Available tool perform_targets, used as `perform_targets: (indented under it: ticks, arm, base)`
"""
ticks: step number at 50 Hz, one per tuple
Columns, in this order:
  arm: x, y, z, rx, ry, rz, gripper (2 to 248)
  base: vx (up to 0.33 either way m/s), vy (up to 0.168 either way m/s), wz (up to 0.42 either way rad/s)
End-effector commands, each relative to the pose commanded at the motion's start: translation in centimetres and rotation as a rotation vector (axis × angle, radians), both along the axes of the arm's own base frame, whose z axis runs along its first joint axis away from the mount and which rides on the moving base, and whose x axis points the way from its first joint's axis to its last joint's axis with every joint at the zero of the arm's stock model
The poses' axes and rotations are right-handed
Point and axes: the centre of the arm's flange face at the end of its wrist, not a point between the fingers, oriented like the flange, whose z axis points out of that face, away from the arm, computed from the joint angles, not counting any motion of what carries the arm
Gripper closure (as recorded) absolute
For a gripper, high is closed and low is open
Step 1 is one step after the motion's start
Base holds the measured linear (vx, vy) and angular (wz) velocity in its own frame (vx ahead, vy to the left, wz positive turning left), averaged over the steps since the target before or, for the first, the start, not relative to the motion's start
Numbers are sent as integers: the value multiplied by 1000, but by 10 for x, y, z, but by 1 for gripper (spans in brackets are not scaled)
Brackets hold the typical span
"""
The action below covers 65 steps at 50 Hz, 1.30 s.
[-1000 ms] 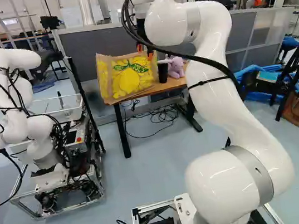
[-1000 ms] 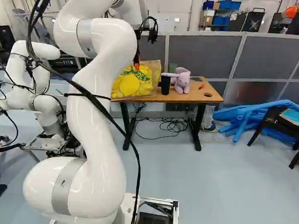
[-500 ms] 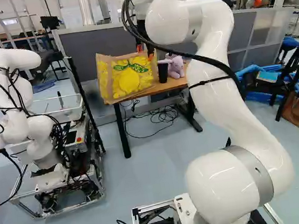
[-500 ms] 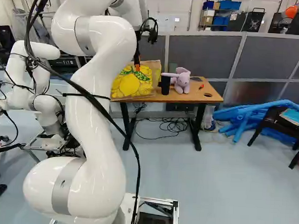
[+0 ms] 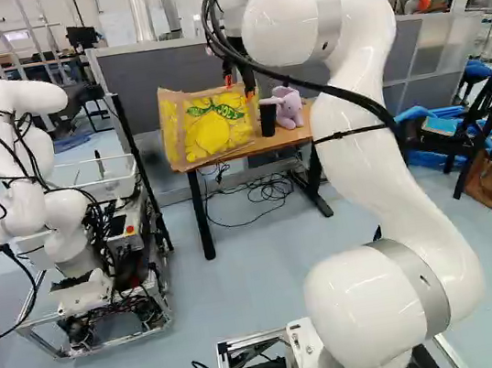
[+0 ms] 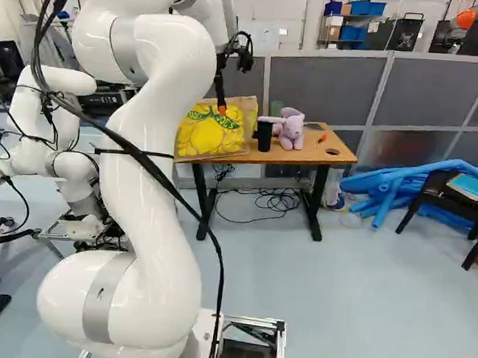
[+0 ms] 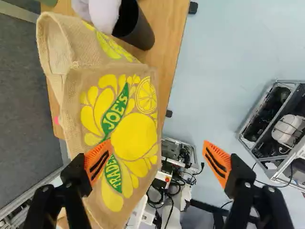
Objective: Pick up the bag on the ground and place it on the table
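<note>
In the left base view my gripper (image 5: 239,84) hangs over the tan and yellow bag (image 5: 211,134), which rests on the left part of the wooden table (image 5: 264,147). From the wrist, the gripper (image 7: 157,155) is open: one orange pad (image 7: 98,161) appears over the printed side of the bag (image 7: 136,136), the other (image 7: 218,163) over floor beyond the table's edge. Nothing is held between them. The bag's open mouth faces the grey partition. My arm hides part of the bag in the right base view.
A black cup (image 6: 264,137) and a pink plush toy (image 6: 291,129) stand beside the bag. Another robot (image 5: 50,204) is left of the table. Grey partitions (image 6: 322,87) rise behind it, cables (image 6: 278,202) lie below. Blue tubes (image 6: 384,188) and a black chair (image 6: 453,196) are farther right.
My arm's upper links have shifted right in the left base view and left in the right base view. The gripper has moved only slightly, staying open; the bag and base have not moved.
</note>
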Motion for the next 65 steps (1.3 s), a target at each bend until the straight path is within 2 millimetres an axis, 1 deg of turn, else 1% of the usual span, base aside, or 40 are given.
perform_targets:
  ticks: [19,36,51,65]
  arm:
    - [-11,-4,-16,-23,-72,86,3]
    - [-29,-8,-36,-58,-154,182,3]
    - [-51,-13,-58,-104,-239,279,3]
    - [-81,-18,-84,-163,-329,380,3]
  base:
    - [0,0,0]
    - [0,0,0]
    - [0,0,0]
    - [0,0,0]
